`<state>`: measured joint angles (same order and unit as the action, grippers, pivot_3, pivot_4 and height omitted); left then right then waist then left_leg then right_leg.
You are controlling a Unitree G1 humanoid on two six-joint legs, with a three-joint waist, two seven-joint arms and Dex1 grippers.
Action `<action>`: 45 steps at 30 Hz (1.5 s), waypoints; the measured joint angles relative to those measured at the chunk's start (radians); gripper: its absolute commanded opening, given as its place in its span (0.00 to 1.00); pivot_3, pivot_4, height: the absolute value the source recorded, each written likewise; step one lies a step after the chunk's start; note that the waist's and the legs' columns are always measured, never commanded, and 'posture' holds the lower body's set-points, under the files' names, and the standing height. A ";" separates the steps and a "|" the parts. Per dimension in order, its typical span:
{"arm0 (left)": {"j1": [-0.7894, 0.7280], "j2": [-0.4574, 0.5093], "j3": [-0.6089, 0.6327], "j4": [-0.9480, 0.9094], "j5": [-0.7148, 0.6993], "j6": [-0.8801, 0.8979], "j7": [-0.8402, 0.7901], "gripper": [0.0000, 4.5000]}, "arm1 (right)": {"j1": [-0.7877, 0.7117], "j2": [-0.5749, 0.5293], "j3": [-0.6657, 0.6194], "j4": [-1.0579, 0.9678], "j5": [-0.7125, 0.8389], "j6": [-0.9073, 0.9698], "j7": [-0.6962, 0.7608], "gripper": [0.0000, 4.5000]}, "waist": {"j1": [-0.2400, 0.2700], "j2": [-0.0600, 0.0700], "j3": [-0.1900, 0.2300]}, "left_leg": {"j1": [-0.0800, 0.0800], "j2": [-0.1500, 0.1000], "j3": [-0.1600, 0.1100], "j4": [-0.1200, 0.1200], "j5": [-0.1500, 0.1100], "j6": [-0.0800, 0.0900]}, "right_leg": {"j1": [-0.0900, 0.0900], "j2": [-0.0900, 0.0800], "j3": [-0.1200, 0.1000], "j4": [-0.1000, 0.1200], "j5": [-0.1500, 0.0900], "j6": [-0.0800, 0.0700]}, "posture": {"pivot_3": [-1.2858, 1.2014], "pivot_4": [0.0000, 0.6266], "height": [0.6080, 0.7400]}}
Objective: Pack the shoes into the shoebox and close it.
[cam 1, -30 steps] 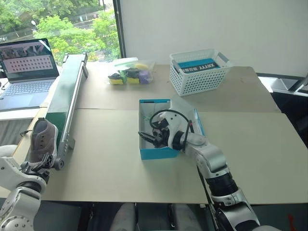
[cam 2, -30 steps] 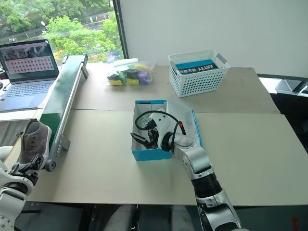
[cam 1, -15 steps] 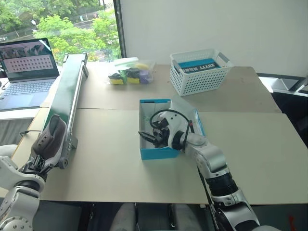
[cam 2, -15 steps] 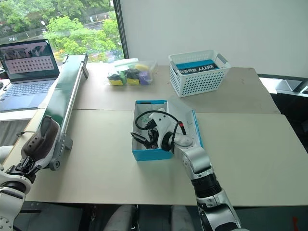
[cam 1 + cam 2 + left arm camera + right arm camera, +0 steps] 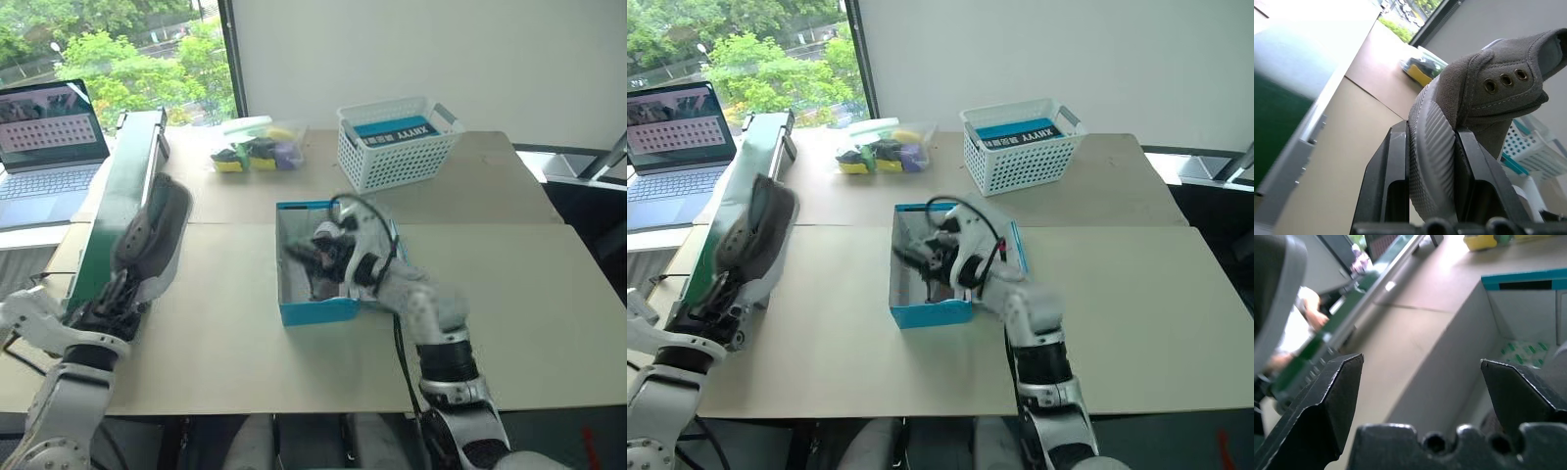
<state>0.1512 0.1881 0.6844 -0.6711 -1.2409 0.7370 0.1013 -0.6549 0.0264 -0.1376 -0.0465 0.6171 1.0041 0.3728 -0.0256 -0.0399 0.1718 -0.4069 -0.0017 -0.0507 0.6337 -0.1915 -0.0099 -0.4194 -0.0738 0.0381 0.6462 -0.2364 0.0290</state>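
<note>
Clearly the left fingers [image 5: 1400, 181] are clamped on one shoe [image 5: 152, 235], held up left of the shoebox [image 5: 315, 311], where the right fingers [image 5: 1339, 382], spread wide, seemingly hover inside.

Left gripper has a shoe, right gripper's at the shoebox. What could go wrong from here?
1. The left gripper pinches the shoe only at its toe end, so the long body sticks out and could swing or slip during the carry.
2. The right gripper sits open over the shoebox, likely in the way of the shoe's entry.
3. The green conveyor is right beside the raised shoe and could snag it.
</note>
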 measured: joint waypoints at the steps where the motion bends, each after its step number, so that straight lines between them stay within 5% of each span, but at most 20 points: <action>1: -0.007 0.000 -0.028 -0.002 -0.013 -0.004 0.008 0.17 | -0.024 0.014 -0.042 0.002 0.048 0.044 -0.015 1.00 | 0.001 0.000 0.000 | 0.000 0.000 0.000 0.000 0.000 0.000 | 0.000 0.000 0.000 0.000 0.000 0.000 | 0.52 0.24 0.98; 9: -0.144 -0.060 -0.306 0.008 -0.012 -0.045 0.065 0.17 | -0.075 0.061 -0.184 0.077 0.325 0.355 -0.102 1.00 | 0.003 0.000 0.000 | -0.002 -0.001 0.001 0.000 0.000 0.000 | -0.001 0.001 0.000 0.000 0.000 0.001 | 0.52 0.24 0.98; 25: -0.144 -0.036 -0.418 0.020 -0.017 -0.086 0.084 0.17 | -0.096 0.064 -0.221 0.114 0.427 0.271 -0.258 1.00 | -0.016 0.000 0.000 | -0.002 0.000 0.000 0.000 0.000 0.000 | -0.001 0.002 0.001 -0.001 0.000 0.001 | 0.52 0.24 0.98; 37: -0.143 0.002 -0.429 0.033 -0.016 -0.098 0.107 0.16 | -0.096 0.064 -0.180 0.106 0.479 0.222 -0.297 0.12 | -0.017 0.000 0.000 | -0.002 0.000 0.000 0.000 0.000 0.000 | -0.001 0.002 0.001 -0.001 0.000 0.001 | 0.52 0.24 0.98; 42: -0.150 0.014 -0.433 0.033 -0.017 -0.109 0.104 0.16 | -0.096 0.064 -0.180 0.106 0.524 0.220 -0.313 0.06 | -0.017 0.001 0.000 | -0.003 0.000 0.000 0.000 0.000 0.000 | -0.001 0.002 0.001 -0.001 0.000 0.001 | 0.52 0.24 0.98; 43: -0.151 0.016 -0.434 0.033 -0.017 -0.113 0.101 0.36 | -0.096 0.064 -0.183 0.106 0.540 0.220 -0.316 0.06 | -0.017 0.001 0.000 | -0.003 0.000 0.000 0.000 0.000 0.000 | -0.001 0.002 0.001 -0.001 0.000 0.001 | 0.52 0.24 0.98; 45: -0.153 0.025 -0.441 0.033 -0.010 -0.121 0.091 0.47 | -0.096 0.064 -0.184 0.104 0.556 0.220 -0.319 0.06 | -0.017 0.001 0.000 | -0.003 0.000 0.000 0.000 0.000 0.000 | -0.001 0.002 0.001 -0.001 0.000 0.001 | 0.52 0.24 0.98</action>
<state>-0.0013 0.2127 0.2431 -0.6381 -1.2504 0.6162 0.1926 -0.7506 0.0906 -0.3218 0.0573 1.1728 1.2240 0.0535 -0.0425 -0.0393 0.1721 -0.4098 -0.0015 -0.0505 0.6333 -0.1915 -0.0096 -0.4208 -0.0716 0.0387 0.6450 -0.2360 0.0301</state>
